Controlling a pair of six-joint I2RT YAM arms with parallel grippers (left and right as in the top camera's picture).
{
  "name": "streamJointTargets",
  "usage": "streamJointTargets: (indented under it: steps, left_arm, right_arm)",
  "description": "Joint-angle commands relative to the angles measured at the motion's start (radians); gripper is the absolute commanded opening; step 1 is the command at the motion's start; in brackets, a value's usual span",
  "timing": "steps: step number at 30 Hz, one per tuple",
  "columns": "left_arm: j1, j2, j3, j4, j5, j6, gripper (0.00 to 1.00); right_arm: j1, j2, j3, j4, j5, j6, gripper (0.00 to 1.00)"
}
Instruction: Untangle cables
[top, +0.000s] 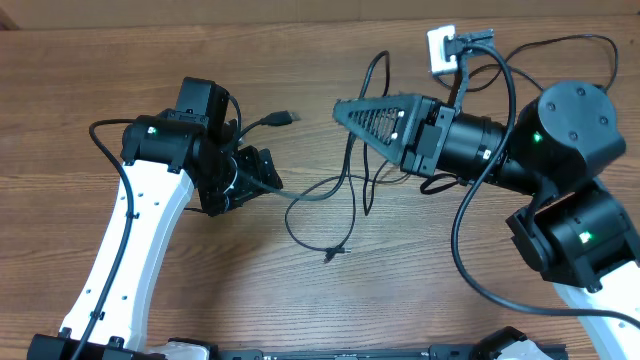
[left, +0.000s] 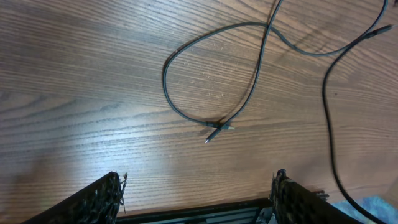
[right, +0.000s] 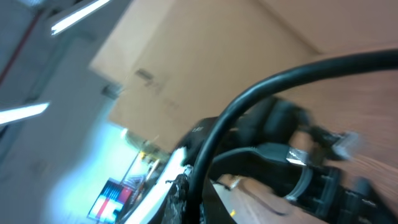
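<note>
2 arms over thin black cables (left: 164, 78) on a wooden surface (top: 80, 60).
The left tool (top: 255, 178), at 9 o'clock of the centre, stands wide with nothing between its fingers (left: 102, 196). The right tool (top: 345, 108), toward 12 o'clock, is closed on a cord. A cable hangs from the right tool at the centre, 1 plug (left: 217, 129) toward 6 o'clock, a white camera on the right arm at 1 o'clock, its writing unreadable.

Cable (left: 165, 84) loops over table (left: 74, 93), crossing itself near its plug (left: 219, 129). Second cable (left: 324, 93) curves at right (apart from loop). Left gripper (left: 199, 176) spread wide, empty.
</note>
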Motion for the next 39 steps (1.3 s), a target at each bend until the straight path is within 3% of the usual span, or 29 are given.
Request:
streamJointTargets:
  steps: [1,4,10,26,39]
  left_arm:
    - [-0.002,-0.011,-0.002,-0.006,-0.007,0.016,0.78]
    - [-0.002,-0.011,-0.002,-0.011,-0.007,0.016,0.78]
    - [-0.002,-0.011,-0.002,-0.008,-0.006,0.016,0.78]
    - [-0.002,-0.011,-0.002,-0.006,-0.007,0.016,0.78]
    - [-0.002,-0.011,-0.002,-0.008,-0.007,0.016,0.78]
  right_arm:
    - [-0.04,-0.008,0.021,-0.098,0.187,-0.013,0.04]
    - [-0.077,-0.008,0.021,-0.259,0.362,-0.034,0.04]
    - [-0.158,-0.004,0.021,-0.435,0.527,-0.219,0.04]
    - [-0.278,0.103,0.02,-0.792,1.143,-0.223,0.04]
    - [-0.278,0.401,0.019,-0.932,1.13,-0.223,0.08]
